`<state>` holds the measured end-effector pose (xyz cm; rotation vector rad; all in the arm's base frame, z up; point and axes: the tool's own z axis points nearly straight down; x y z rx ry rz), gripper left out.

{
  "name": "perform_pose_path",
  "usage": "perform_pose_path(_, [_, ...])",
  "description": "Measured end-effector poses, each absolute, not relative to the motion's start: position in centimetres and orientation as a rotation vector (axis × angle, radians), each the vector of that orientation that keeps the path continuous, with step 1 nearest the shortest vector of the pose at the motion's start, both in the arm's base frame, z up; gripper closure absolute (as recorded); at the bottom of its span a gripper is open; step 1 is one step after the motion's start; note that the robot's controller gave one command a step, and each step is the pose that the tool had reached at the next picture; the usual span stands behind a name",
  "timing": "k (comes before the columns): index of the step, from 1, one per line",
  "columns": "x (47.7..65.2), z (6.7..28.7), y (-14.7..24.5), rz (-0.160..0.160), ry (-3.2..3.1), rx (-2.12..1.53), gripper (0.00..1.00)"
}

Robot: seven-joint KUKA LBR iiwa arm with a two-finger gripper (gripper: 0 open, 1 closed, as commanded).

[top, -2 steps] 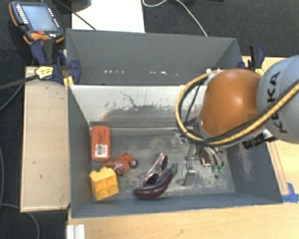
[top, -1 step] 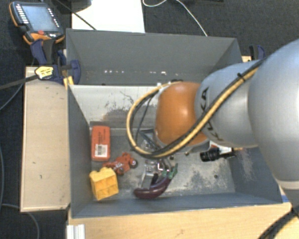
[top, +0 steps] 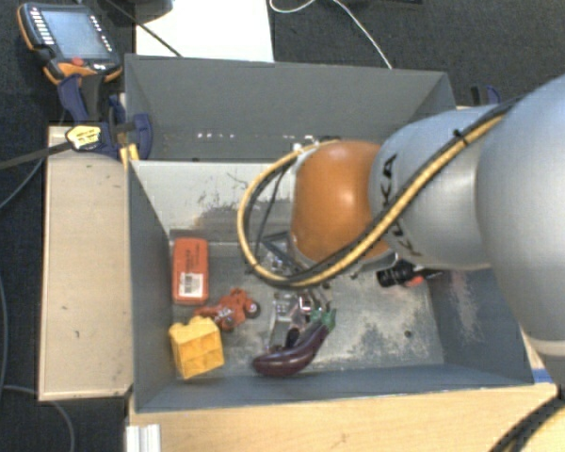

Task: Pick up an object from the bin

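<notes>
My gripper [top: 288,314] hangs below the arm's orange cover, low in the front middle of the bin. Directly under it lies a dark purple toy eggplant [top: 286,359] with a green stem, near the front wall. The gripper's lower end overlaps the eggplant's upper side; whether they touch I cannot tell. A small red-brown toy [top: 232,309] lies just left of the gripper.
A yellow block [top: 198,347] sits at the front left corner. An orange rectangular box [top: 190,269] lies along the left wall. A small black and red thing [top: 401,276] shows to the right, partly under the arm, which covers the bin's right and back.
</notes>
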<state>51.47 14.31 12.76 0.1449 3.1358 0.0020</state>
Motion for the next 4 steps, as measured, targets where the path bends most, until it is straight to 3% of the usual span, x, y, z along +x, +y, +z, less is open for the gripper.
perform_pose_path(1, [52.5,6.7,14.7,0.000,3.113,0.479,0.00])
perform_pose_path(2, [53.1,7.0,18.4,0.005,3.127,0.223,1.00])
perform_pose_path(3, [53.1,7.0,18.4,0.005,3.127,0.225,1.00])
perform_pose_path(4, [53.5,16.8,18.7,0.003,3.131,0.213,1.00])
